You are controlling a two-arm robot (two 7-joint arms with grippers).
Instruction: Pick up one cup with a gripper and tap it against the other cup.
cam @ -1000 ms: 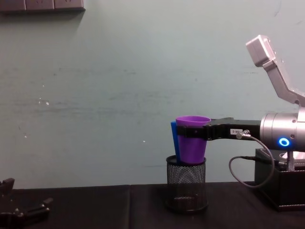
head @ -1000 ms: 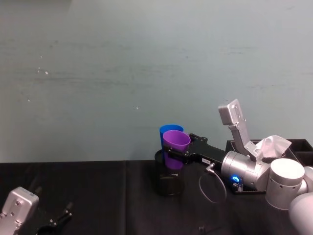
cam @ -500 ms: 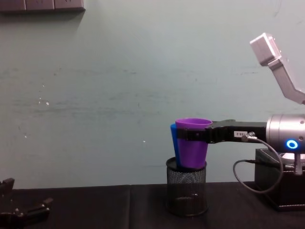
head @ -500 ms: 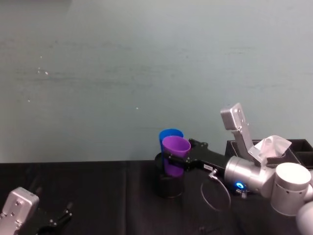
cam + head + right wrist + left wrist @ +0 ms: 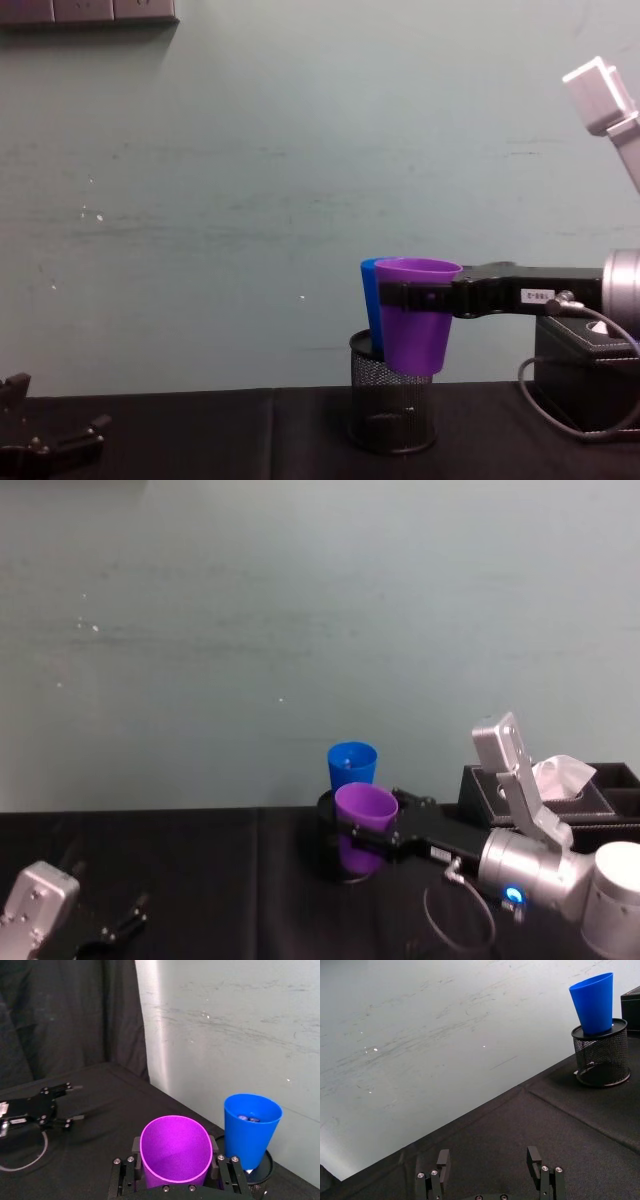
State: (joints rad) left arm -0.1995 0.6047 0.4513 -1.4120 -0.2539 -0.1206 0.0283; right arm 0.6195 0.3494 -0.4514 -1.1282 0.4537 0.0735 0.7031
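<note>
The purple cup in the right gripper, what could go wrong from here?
1. The blue cup only sits tilted in the mesh pen holder; a hard tap from the purple cup might tip it out or shift the holder.
2. The right gripper clamps the purple cup near its rim, so a knock could twist it in the grip.

The right gripper is long and black, bearing a small white label and a looping grey cable; behind it sits a silver cylindrical wrist with a glowing blue ring. The left gripper is black with silver screws.
</note>
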